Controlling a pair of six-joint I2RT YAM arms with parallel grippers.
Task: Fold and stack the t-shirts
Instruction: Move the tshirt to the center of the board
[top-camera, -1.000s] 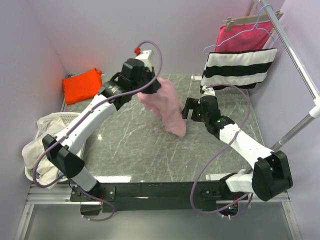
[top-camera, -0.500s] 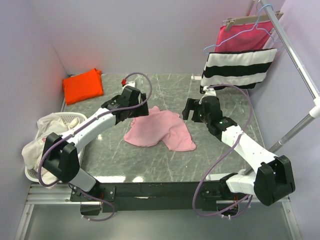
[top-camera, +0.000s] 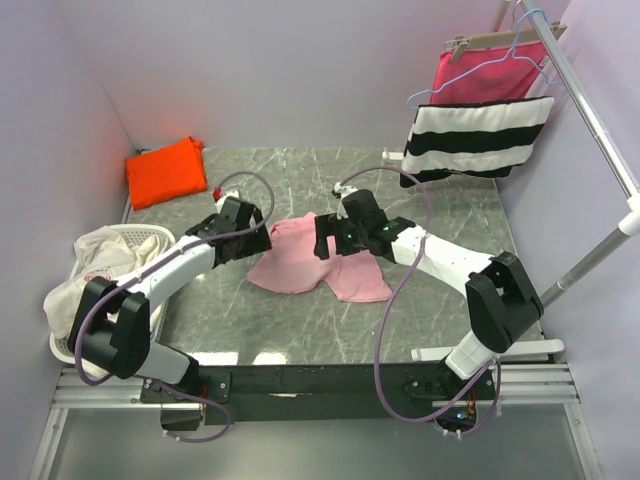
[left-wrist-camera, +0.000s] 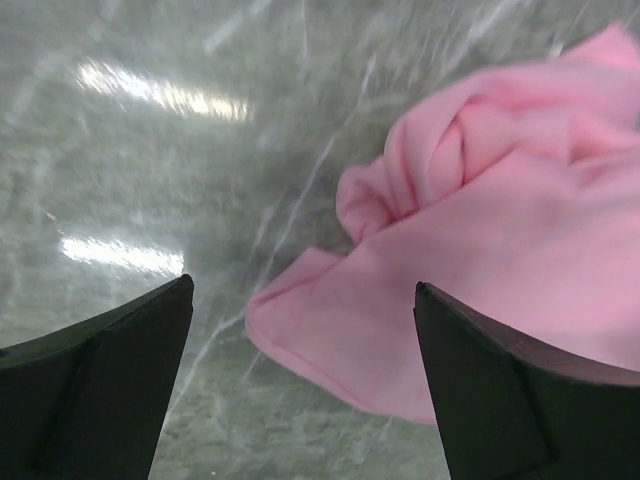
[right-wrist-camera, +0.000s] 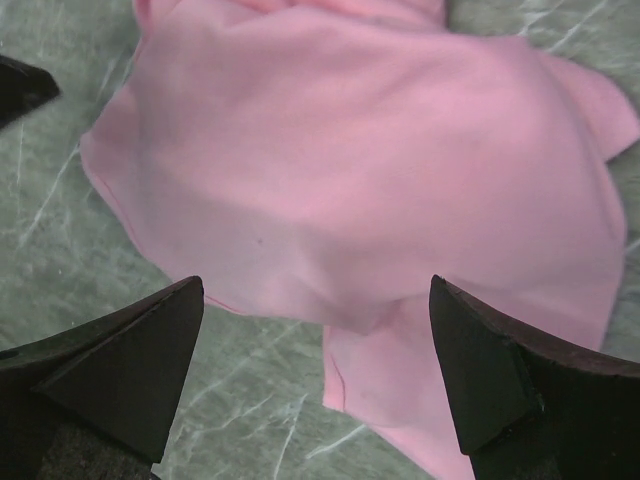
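Right now my L gripper (left-wrist-camera: 300, 300) is wide open, holding nothing, just beside the crumpled pink tee (top-camera: 300, 270) mid-table (top-camera: 300, 330). R gripper (right-wrist-camera: 315, 290) is spread wide too, empty, hovering over it. Far-left corner: orange tee (top-camera: 165, 170).

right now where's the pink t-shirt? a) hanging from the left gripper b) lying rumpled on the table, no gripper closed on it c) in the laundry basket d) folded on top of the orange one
b: the pink t-shirt lies rumpled on the table, with the left gripper and right gripper both open, neither clamped on it.
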